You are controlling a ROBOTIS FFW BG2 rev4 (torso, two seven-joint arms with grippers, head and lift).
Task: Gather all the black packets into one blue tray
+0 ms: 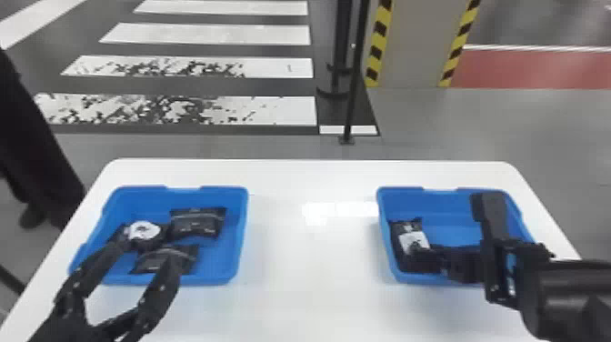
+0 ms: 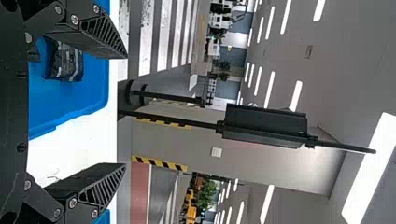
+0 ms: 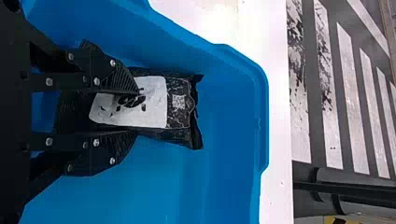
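Two blue trays [image 1: 242, 223], one white table [image 1: 313, 277], and black packets [image 1: 197, 223] — at least four that can be counted.

1. A large indoor hall is marked like a street.
2. Upper left of the head view, a crosswalk [image 1: 291, 109] is painted on the floor [image 1: 454, 127].
3. Upper right, a pillar [image 1: 411, 41] is edged with striped tape [image 1: 378, 50].
4. Ceiling lights [image 2: 296, 95] are seen in the left wrist view.

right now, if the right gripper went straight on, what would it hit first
The right gripper has a black packet between its fingers; past that, the blue tray around it looks first, its floor or far wall, though depth is unclear.
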